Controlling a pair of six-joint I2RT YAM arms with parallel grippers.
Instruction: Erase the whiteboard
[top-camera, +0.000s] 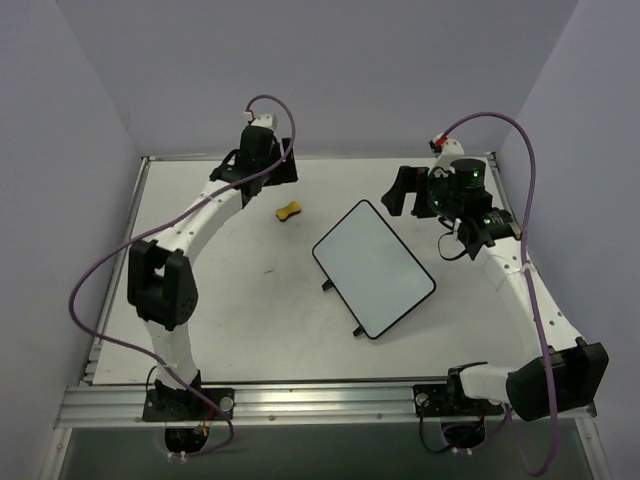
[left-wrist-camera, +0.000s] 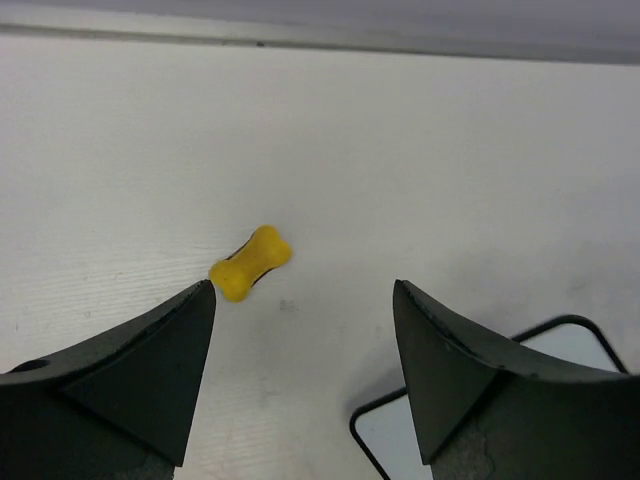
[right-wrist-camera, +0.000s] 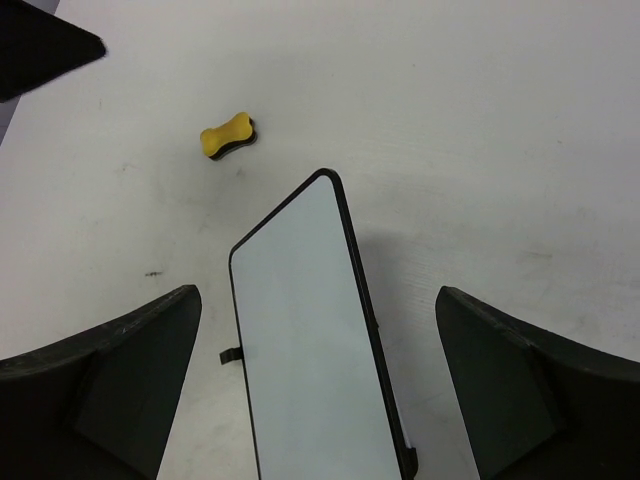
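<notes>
The whiteboard (top-camera: 373, 268) stands propped at a slant mid-table, turned diagonally, its white face blank, with two black feet at its left edge. It also shows in the right wrist view (right-wrist-camera: 310, 340), and one corner shows in the left wrist view (left-wrist-camera: 560, 340). A small yellow bone-shaped eraser (top-camera: 289, 211) lies on the table to its upper left, also seen in the left wrist view (left-wrist-camera: 250, 262) and right wrist view (right-wrist-camera: 228, 136). My left gripper (top-camera: 285, 170) is open and empty, above and behind the eraser. My right gripper (top-camera: 405, 190) is open and empty above the board's far corner.
The white table (top-camera: 230, 300) is bounded by grey walls at the back and sides, and a metal rail (top-camera: 320, 400) runs along the near edge.
</notes>
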